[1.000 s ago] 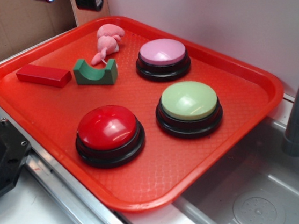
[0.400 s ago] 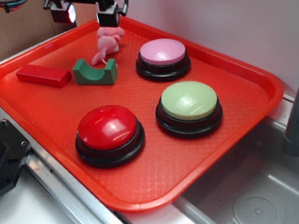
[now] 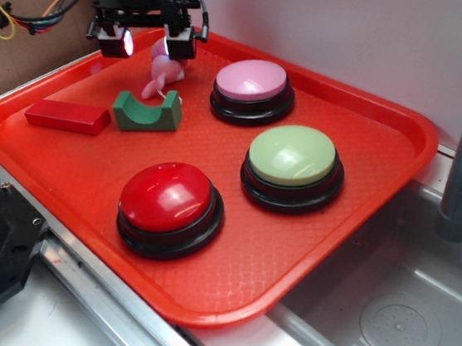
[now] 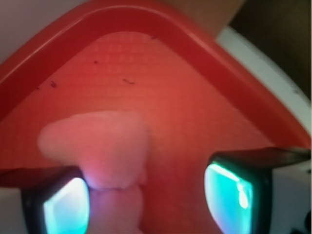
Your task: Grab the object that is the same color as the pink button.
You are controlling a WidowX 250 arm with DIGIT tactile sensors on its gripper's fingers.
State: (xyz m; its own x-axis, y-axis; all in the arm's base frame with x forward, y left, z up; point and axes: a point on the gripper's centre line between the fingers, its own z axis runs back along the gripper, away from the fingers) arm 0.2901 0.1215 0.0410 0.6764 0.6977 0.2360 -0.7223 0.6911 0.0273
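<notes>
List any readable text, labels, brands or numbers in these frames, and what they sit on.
None readable in either view.
The pink button, the green button and the red button have plain domes, no lettering.
The pink toy, green arch block, red block and red tray are unmarked.
The gripper shows only glowing pads, no print.
Small dark specks on the tray in the wrist view are not text.

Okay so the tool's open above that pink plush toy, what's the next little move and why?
Probably shift the tool sideways toward the pink plush toy before lowering further. In the wrist view the toy sits against one finger rather than centered in the open gap, with bare red tray before the other finger, so closing now might only pinch its edge.
</notes>
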